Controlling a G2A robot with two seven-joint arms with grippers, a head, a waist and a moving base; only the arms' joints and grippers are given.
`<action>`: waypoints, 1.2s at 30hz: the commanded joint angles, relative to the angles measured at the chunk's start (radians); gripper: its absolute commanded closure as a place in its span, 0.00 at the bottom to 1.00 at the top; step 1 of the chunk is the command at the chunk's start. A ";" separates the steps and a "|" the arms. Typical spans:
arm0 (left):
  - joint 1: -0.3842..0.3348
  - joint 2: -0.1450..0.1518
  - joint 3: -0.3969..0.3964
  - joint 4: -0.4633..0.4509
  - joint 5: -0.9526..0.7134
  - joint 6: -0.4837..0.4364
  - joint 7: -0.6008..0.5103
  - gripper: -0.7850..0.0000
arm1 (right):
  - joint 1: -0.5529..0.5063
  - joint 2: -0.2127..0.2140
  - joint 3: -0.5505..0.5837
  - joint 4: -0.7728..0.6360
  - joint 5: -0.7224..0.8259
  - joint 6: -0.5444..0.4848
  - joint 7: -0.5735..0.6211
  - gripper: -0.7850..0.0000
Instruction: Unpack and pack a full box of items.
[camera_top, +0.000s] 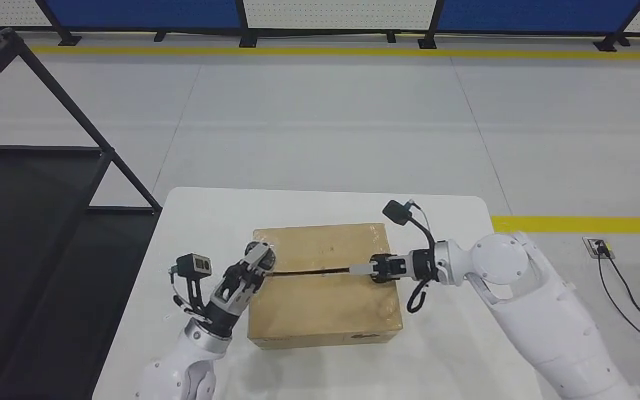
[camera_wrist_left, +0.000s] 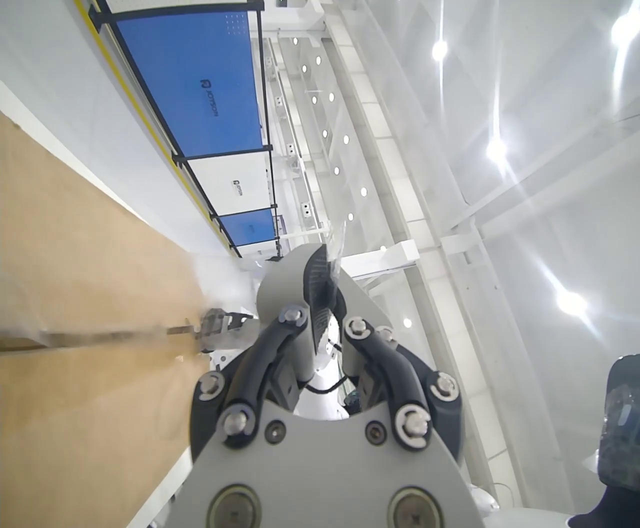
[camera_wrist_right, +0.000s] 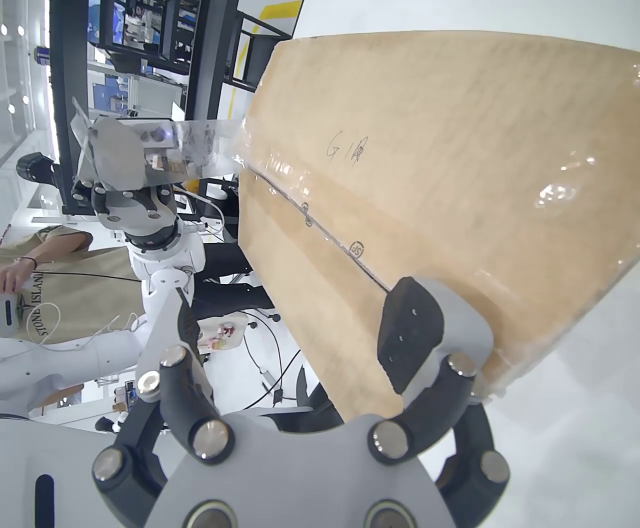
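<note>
A closed cardboard box (camera_top: 325, 300) stands in the middle of the white table (camera_top: 445, 345), with a taped seam (camera_wrist_right: 320, 227) running across its top. My left gripper (camera_top: 258, 260) is at the box's left end, shut on a strip of clear tape (camera_wrist_right: 205, 142) that is peeled up off that end. In the left wrist view its fingertips (camera_wrist_left: 320, 280) pinch the tape (camera_wrist_left: 337, 240). My right gripper (camera_top: 360, 270) lies low over the top of the box near the seam. It is open (camera_wrist_right: 295, 310), and one pad (camera_wrist_right: 410, 330) is against the cardboard (camera_wrist_right: 450, 150).
A black metal frame (camera_top: 60, 150) stands off the table's left side. Bare table (camera_top: 200, 215) lies around the box, more of it on the right. The floor behind has a yellow line (camera_top: 300, 50) and blue panels.
</note>
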 joint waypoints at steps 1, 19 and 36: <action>-0.009 -0.001 0.018 0.005 0.036 0.011 0.000 1.00 | 0.001 -0.001 -0.002 0.004 0.002 -0.003 0.000 0.00; -0.085 -0.009 0.117 0.017 0.153 0.084 -0.006 1.00 | -0.011 0.002 0.005 -0.013 0.006 -0.003 0.003 0.00; -0.123 -0.005 0.147 0.038 0.239 0.167 -0.078 0.96 | -0.055 0.018 0.056 -0.060 0.000 -0.017 -0.008 0.00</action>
